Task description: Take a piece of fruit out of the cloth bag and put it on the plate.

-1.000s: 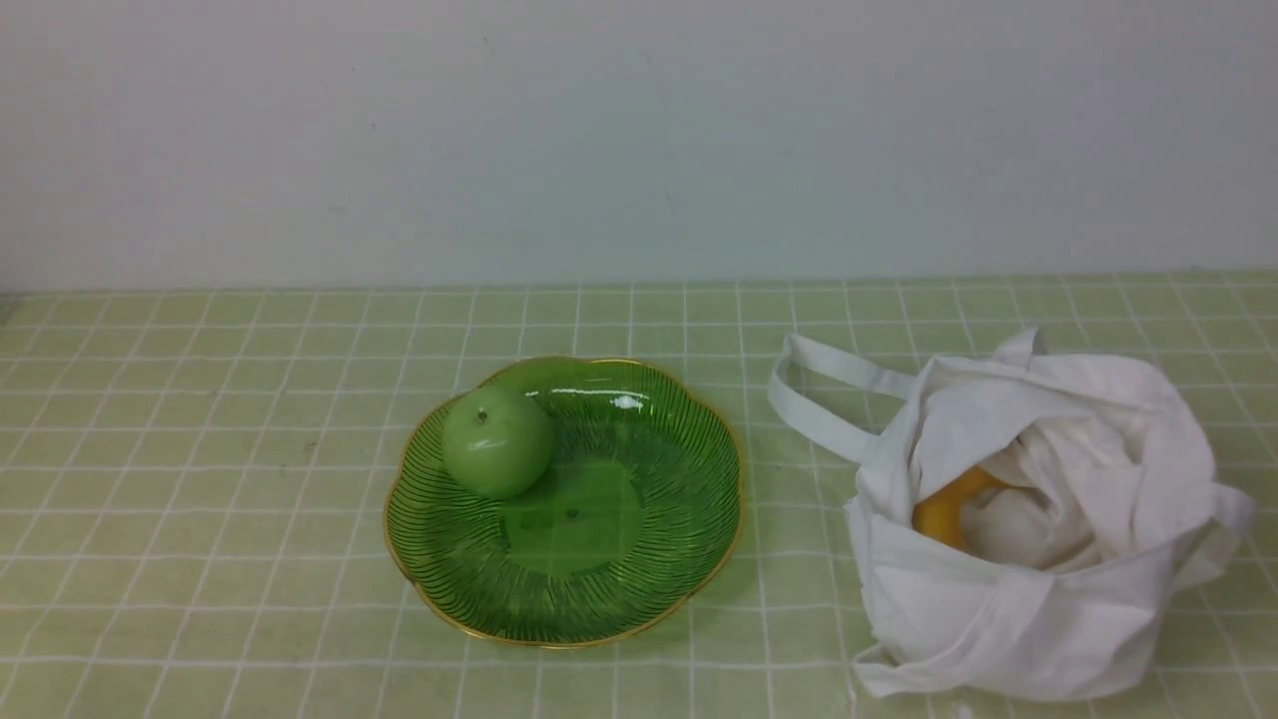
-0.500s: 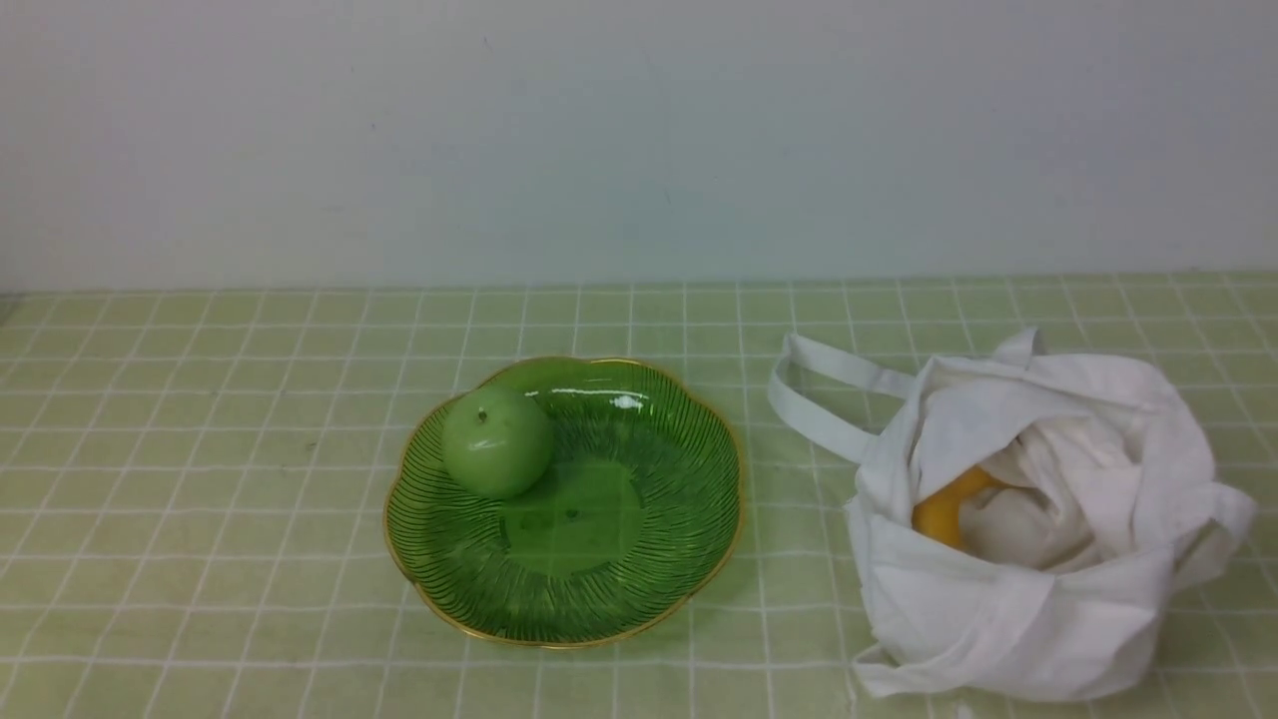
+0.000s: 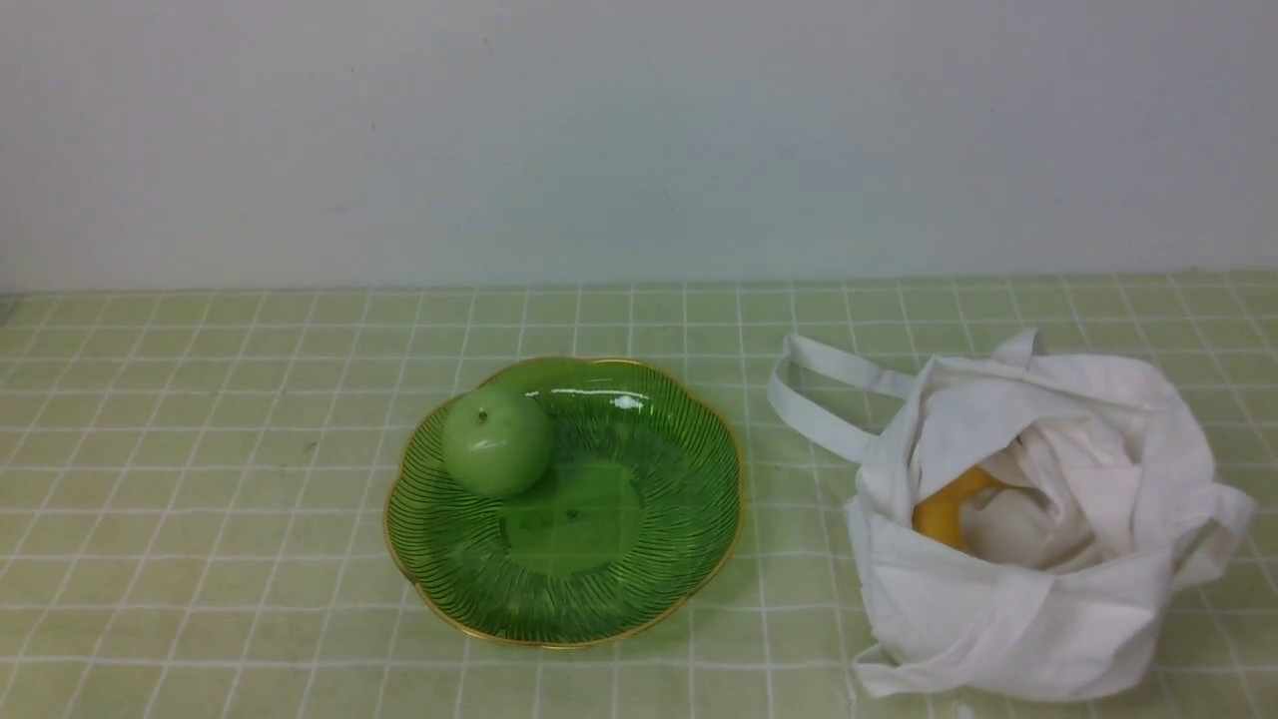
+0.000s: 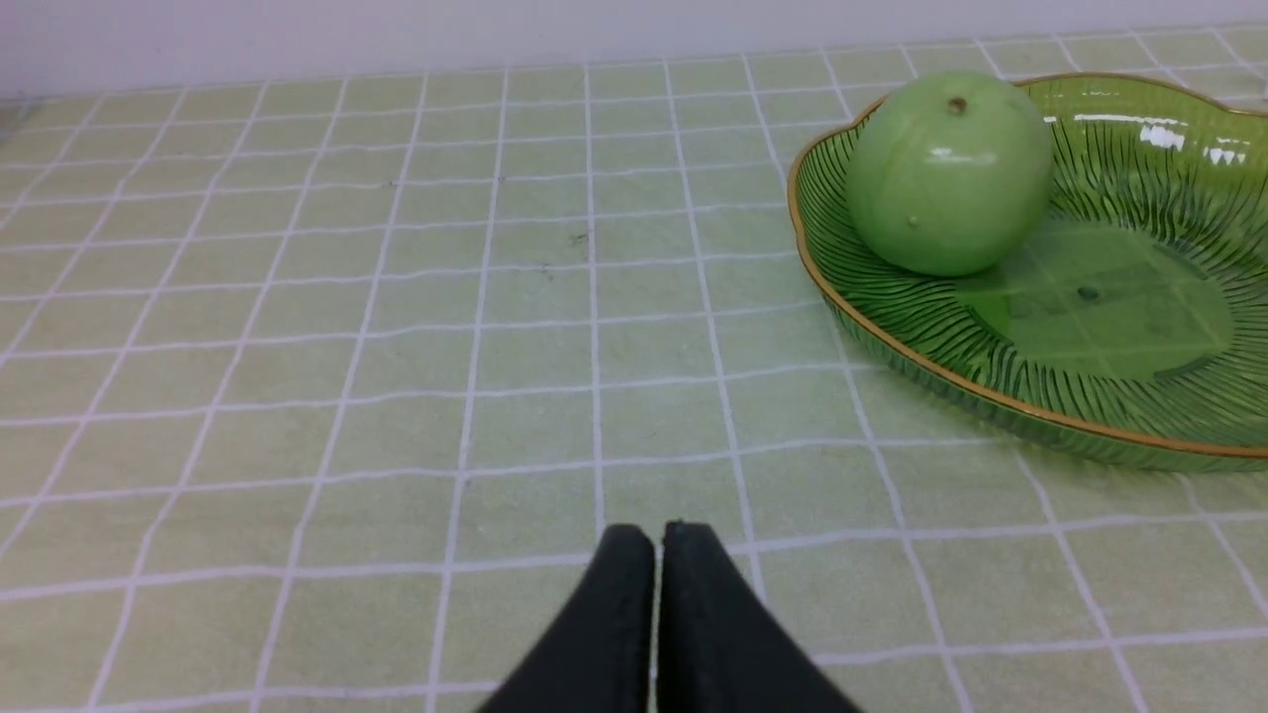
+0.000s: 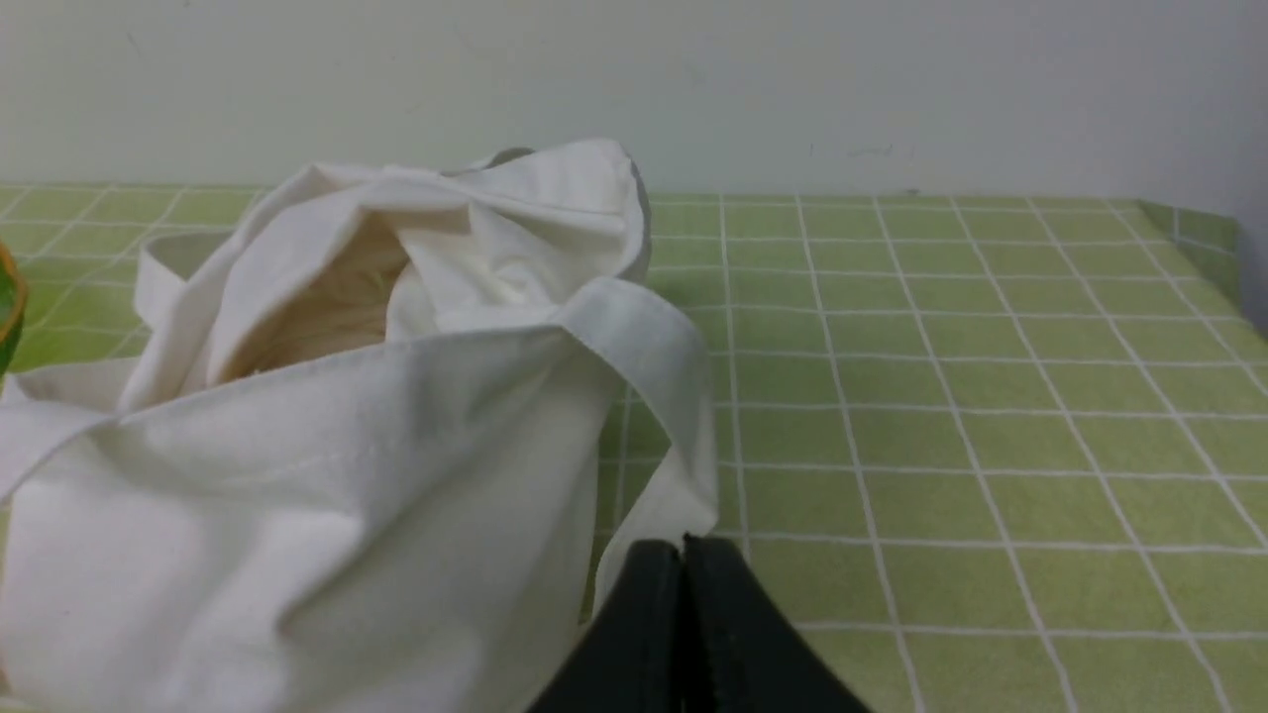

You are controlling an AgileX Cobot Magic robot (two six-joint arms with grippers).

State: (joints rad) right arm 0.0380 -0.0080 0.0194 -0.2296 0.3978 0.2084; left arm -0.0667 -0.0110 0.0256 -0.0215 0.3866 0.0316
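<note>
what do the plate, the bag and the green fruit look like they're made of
Plate: likely glass, translucent green with fine ribs, gold scalloped rim and bright glare.
Cloth bag: soft white woven fabric, matte, slumped in creases, with flat strap handles.
Green fruit: smooth, slightly glossy skin with a stem dimple; real or plastic cannot be told.

fruit [image 3: 496,442] on plate's [image 3: 639,589] rear left, cloth bag [image 3: 1028,599] right of plate

One green fruit [image 3: 496,441], one plate [image 3: 599,599], one bag [image 3: 1008,619], one yellow-orange fruit [image 3: 944,511] inside it, one tiled surface [image 3: 200,499] and two claws, left [image 4: 656,540] and right [image 5: 682,553], are counted.
</note>
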